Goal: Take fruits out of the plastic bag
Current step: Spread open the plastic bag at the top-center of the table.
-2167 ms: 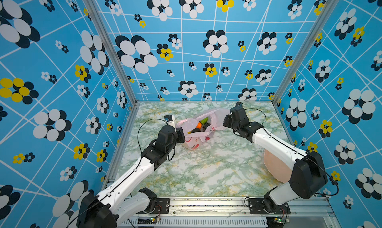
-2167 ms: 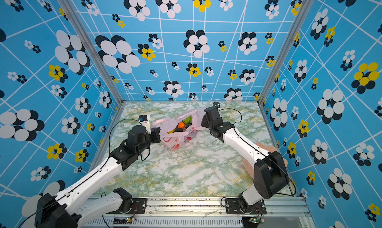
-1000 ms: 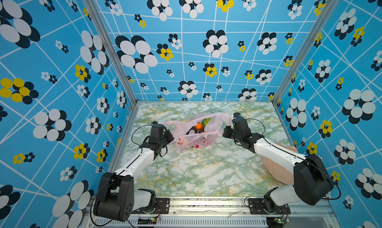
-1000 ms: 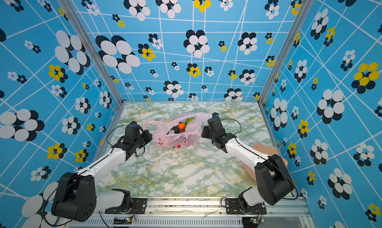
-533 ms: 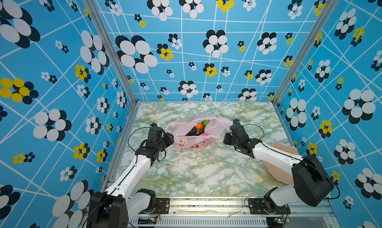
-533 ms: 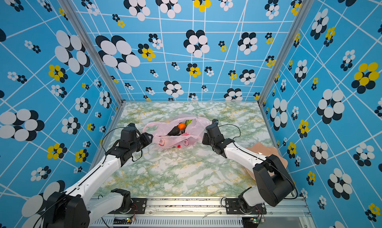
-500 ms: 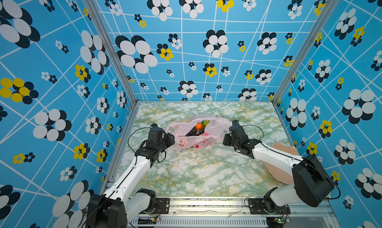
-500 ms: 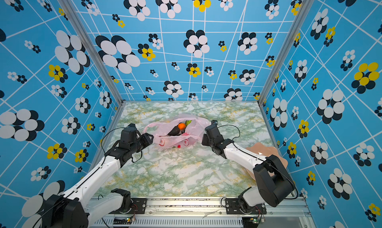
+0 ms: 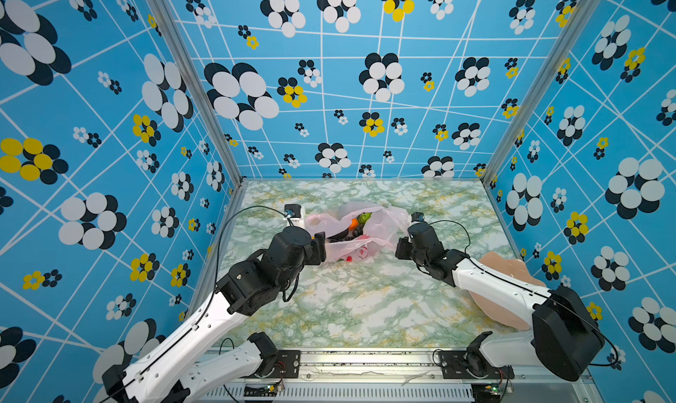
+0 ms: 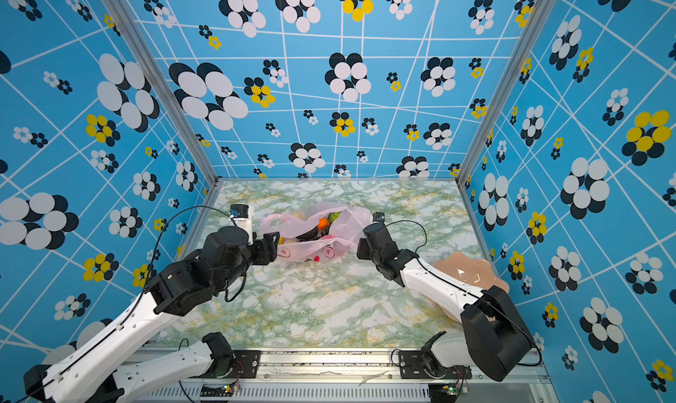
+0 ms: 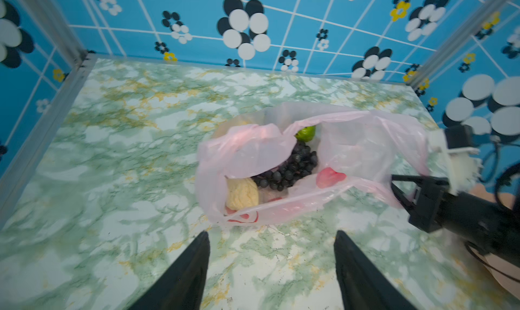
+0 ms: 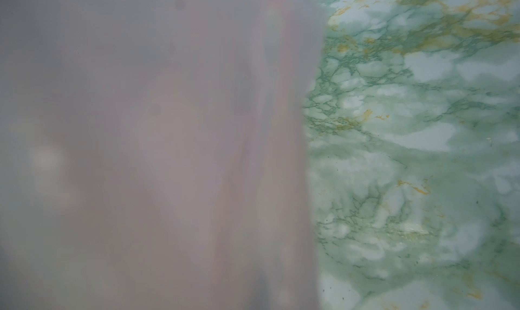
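thin translucent pink plastic bag [image 11: 253,151] lay open and full

the bag sat on the green marbled table [image 11: 112,154], just ahead of the left gripper [image 11: 271,234], whose black fingers stood spread and empty. inside it showed a dark purple grape bunch [image 11: 289,168], a round green lime [image 11: 306,133], a pale yellow piece [image 11: 242,194] and a small orange fruit [image 9: 354,223]. the right gripper [image 11: 394,180], pressed together, pinched the bag's opposite edge.

- Both top views, high at the front, share the whole green-marbled bench [image 9: 347,309].
- Left wrist view faces the translucent pink plastic bag [image 11: 354,145], near.
- Right wrist view: almost touching it.
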`<state>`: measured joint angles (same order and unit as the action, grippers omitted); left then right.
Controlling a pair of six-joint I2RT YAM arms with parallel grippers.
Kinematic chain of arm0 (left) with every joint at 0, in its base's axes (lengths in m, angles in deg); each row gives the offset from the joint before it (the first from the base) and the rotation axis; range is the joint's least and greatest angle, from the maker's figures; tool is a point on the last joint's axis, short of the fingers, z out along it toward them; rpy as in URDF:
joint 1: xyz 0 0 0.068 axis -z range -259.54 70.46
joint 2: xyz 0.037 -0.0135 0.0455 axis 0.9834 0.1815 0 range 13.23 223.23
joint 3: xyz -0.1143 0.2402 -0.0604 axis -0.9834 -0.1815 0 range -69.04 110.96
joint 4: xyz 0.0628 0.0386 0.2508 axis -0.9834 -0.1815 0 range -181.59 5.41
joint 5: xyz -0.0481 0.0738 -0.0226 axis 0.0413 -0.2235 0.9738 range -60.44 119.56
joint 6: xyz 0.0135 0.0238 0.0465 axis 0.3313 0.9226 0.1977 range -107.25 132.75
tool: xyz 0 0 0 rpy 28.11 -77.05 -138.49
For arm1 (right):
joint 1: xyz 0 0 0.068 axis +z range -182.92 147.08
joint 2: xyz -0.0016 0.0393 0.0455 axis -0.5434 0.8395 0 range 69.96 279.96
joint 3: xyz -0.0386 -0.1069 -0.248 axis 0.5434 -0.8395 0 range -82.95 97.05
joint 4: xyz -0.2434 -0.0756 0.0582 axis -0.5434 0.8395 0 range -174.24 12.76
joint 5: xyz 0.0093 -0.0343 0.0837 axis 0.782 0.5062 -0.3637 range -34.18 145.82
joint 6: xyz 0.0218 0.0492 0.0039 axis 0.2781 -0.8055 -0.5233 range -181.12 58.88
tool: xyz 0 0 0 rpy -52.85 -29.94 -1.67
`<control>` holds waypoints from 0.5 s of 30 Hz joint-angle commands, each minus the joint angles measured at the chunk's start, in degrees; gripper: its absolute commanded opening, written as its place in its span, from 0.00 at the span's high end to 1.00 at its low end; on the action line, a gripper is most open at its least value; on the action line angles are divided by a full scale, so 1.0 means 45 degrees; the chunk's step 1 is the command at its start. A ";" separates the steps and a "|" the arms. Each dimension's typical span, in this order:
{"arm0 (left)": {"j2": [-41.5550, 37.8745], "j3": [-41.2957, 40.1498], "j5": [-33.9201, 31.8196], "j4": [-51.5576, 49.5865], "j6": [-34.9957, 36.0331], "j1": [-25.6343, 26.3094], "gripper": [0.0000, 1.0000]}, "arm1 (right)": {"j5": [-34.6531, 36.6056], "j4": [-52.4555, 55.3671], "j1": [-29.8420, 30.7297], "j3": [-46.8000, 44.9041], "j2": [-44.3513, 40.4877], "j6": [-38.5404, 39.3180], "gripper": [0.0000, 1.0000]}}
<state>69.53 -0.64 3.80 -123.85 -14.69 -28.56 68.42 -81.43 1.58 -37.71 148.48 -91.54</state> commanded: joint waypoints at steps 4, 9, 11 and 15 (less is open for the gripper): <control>0.4243 0.2230 0.0748 -0.0791 0.1543 0.0453 0.31 | 0.0190 0.0196 0.0067 -0.0240 -0.0625 0.0172 1.00; 0.7131 0.3233 0.0892 -0.1076 0.1378 -0.0860 0.35 | -0.0021 0.0128 0.0123 -0.0488 -0.1112 0.0201 1.00; 0.8157 0.3577 0.0645 -0.1225 0.1447 -0.1347 0.36 | -0.0034 0.0138 0.0170 -0.0580 -0.1249 0.0199 1.00; 0.9974 0.4345 -0.0403 -0.1889 0.1376 -0.1953 0.35 | -0.0093 0.0215 0.0257 -0.0782 -0.1612 0.0327 1.00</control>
<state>111.80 15.79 6.49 -128.03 -8.90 -36.08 68.36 -81.47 2.09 -40.14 142.84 -91.38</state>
